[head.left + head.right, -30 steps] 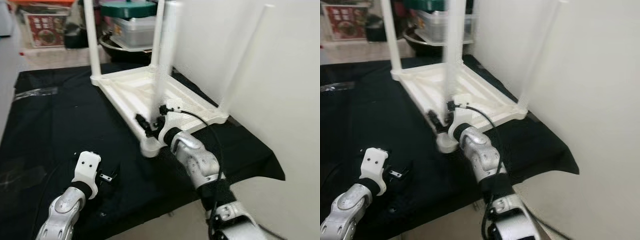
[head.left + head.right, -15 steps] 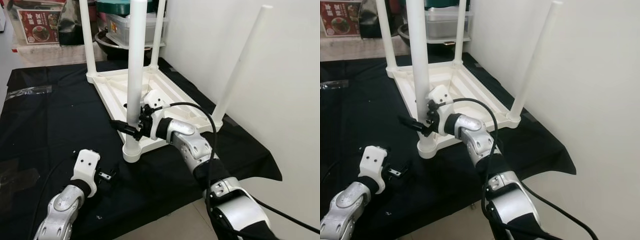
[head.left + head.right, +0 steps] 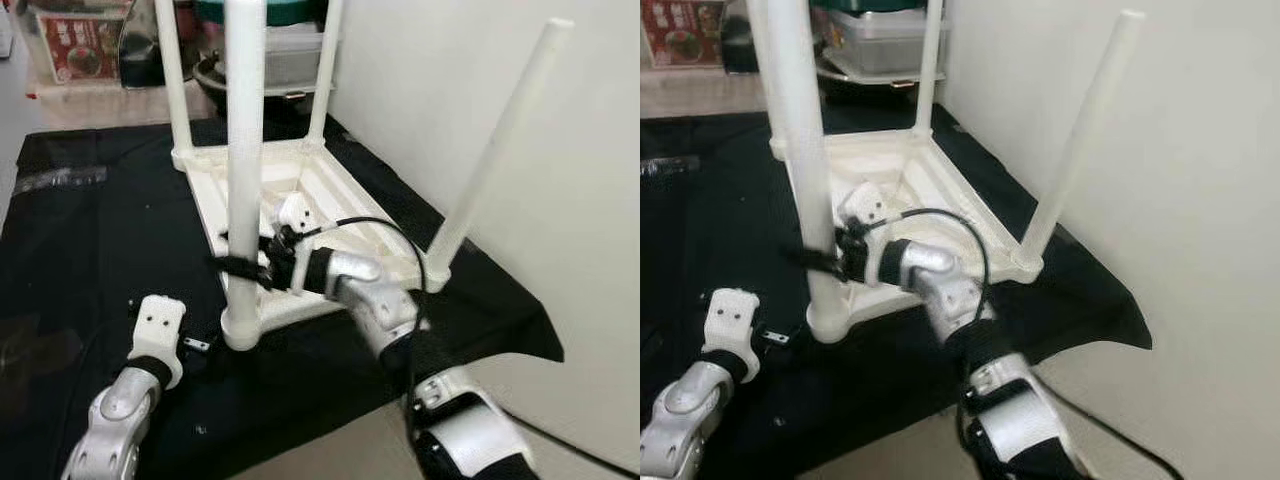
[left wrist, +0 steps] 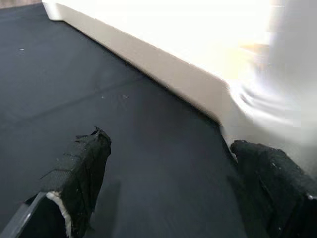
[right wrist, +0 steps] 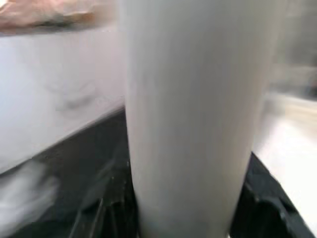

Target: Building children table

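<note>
The children's table [image 3: 300,195], white plastic, lies upside down on a black cloth [image 3: 90,250] spread over a work table, its four legs pointing up. The nearest leg [image 3: 243,170] stands in the corner socket closest to the robot, at about 6 o'clock on the upturned table; the other legs rise at roughly 10, 12 and 3 o'clock, the last one [image 3: 495,150] leaning toward the pale wall [image 3: 560,300].

The right claw [image 3: 243,268] reaches across from the 3 o'clock side and pinches the nearest leg low down, just above its socket, one black finger on either side of the tube. In the right wrist view the white leg [image 5: 190,119] stands between the two dark fingers [image 5: 111,198], which press against it on both sides.

The left claw [image 3: 197,347] rests low over the black cloth at about 8 o'clock from that corner socket, just beside it and not touching the leg. In the left wrist view its two fingers [image 4: 79,173] are spread wide with nothing between them but cloth, and the white edge of the table [image 4: 163,69] runs just beyond the fingertips.

Beyond the table, at 12 o'clock, stand stacked plastic containers [image 3: 290,50] and a red printed box [image 3: 75,45].
</note>
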